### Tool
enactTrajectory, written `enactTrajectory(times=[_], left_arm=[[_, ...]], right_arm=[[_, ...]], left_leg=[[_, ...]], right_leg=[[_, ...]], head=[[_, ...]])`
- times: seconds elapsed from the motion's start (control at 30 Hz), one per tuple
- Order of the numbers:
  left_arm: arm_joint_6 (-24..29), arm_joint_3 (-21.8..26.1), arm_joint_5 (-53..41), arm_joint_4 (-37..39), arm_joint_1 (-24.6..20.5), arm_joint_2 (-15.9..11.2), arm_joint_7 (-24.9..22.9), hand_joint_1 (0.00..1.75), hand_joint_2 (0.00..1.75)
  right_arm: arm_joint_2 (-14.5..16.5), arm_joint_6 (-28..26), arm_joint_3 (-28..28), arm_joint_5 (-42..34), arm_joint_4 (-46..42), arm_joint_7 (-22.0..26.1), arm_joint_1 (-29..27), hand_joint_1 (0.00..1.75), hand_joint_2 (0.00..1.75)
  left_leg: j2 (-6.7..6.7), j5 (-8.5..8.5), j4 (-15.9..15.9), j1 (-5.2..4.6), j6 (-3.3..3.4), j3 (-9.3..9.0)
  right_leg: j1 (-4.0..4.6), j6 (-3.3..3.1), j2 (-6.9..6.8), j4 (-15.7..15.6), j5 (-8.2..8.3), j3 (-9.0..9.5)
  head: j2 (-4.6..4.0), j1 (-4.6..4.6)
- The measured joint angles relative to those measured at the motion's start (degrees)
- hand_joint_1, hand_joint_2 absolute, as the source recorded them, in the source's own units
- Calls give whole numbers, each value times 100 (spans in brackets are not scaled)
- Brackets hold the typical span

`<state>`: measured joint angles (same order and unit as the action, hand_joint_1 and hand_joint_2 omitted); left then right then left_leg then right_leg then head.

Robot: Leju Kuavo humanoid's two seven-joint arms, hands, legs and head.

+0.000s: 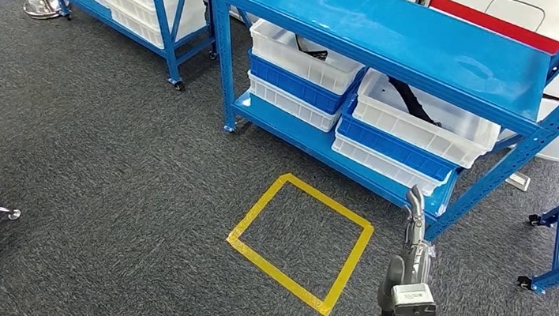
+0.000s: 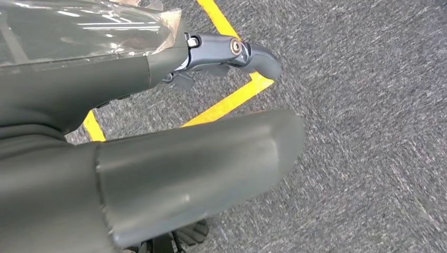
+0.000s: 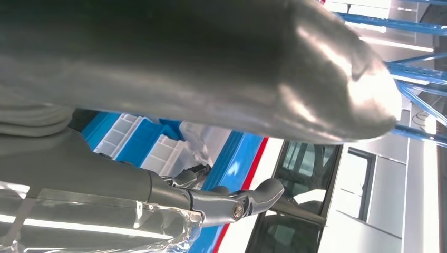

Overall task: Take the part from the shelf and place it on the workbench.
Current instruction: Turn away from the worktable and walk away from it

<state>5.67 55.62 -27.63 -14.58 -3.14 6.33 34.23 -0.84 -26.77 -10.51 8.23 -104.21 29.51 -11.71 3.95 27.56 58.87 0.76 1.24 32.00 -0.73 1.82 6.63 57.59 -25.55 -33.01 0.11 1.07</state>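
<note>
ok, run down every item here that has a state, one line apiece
right hand: raised toward the shelf, holds nothing
left hand: hanging over the carpet, holds nothing
top white bins: open-topped, dark parts inside
blue shelf: top level bare
yellow tape square: nothing inside it

Three blue shelving units (image 1: 401, 41) stand on the carpet. The nearest one's lower shelf carries two stacks of three bins: white bins (image 1: 304, 57) top and bottom with a blue bin (image 1: 300, 86) between. Two yellow tape squares mark the floor.
</note>
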Motion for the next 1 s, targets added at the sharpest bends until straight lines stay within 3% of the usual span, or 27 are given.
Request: enactTrajectory(times=[0.03, 0.1, 0.17, 0.23, 0.27, 0.3, 0.33, 0.4, 0.47, 0.53, 0.6, 1.0], left_arm=[[-2, 2, 1, 0, -9, 4, 3, 0, 0], [-8, 5, 1, 0, -32, 11, 11, 0, 0], [-11, 11, -3, 0, -36, 10, 15, 0, 0], [-7, 18, -3, 0, -28, 7, 15, 0, 0], [-4, 20, -3, 0, -29, 7, 15, 0, 0], [-1, 20, -3, 0, -31, 8, 15, 0, 0], [1, 20, -4, 0, -38, 13, 15, 0, 0], [2, 20, -4, 0, -56, 21, 15, 0, 0], [7, 20, -4, 0, -68, 25, 15, 0, 0], [16, 20, -4, 0, -69, 20, 15, 0, 0], [25, 21, -4, 0, -68, 15, 15, 0, 0], [28, 22, -4, 0, -70, 25, 15, 0, 0]], right_arm=[[-1, -7, 1, -3, 0, 3, -6, 0, 0], [-10, -16, 2, -19, 0, 14, -22, 0, 0], [-23, -28, 4, -30, 0, 34, -34, 0, 0], [-31, -71, 4, 9, 2, 73, -44, 0, 0], [-32, -103, 4, 41, 3, 96, -49, 0, 0], [-33, -132, 4, 75, 4, 117, -50, 0, 0], [-35, -153, 4, 100, 4, 130, -50, 0, 0], [-38, -173, 4, 126, 3, 141, -45, 0, 0], [-39, -182, 4, 140, 3, 147, -41, 0, 0], [-38, -187, 4, 150, 3, 152, -41, 0, 0], [-38, -189, 6, 155, 3, 154, -39, 0, 0], [-39, -198, 7, 156, 4, 154, -35, 0, 0]], left_leg=[[-70, -22, -23, -9, 35, -4], [-208, -71, -88, -10, 126, -15], [-363, -93, -122, -12, 187, -11], [-506, -94, -119, -21, 200, 13], [-565, -95, -117, -22, 199, 23], [-607, -95, -114, -22, 197, 29], [-645, -95, -112, -22, 191, 28], [-684, -92, -105, -27, 161, 13], [-694, -81, -94, -52, 103, -3], [-687, -64, -81, -64, 130, -1], [-677, -72, -77, -44, 183, 5], [-670, -126, -149, -13, 3, -13]], right_leg=[[-4, 39, 27, -2, 11, -28], [3, 71, -160, 146, -71, -136], [8, 35, -468, 724, -363, -422], [-2, 29, -569, 1493, -676, -784], [-10, 56, -582, 1702, -739, -867], [-16, 100, -591, 1695, -719, -830], [-26, 153, -608, 1438, -617, -659], [-43, 219, -682, 560, -352, -137], [-29, 174, -744, 6, -205, 168], [-30, 118, -750, -69, -173, 224], [-36, 115, -751, -73, -166, 248], [30, 76, -751, -64, -166, 217]], head=[[0, -1], [0, 7], [0, 26], [0, 36], [0, 36], [0, 36], [0, 36], [0, 37], [0, 34], [0, 29], [0, 27], [0, 27]])
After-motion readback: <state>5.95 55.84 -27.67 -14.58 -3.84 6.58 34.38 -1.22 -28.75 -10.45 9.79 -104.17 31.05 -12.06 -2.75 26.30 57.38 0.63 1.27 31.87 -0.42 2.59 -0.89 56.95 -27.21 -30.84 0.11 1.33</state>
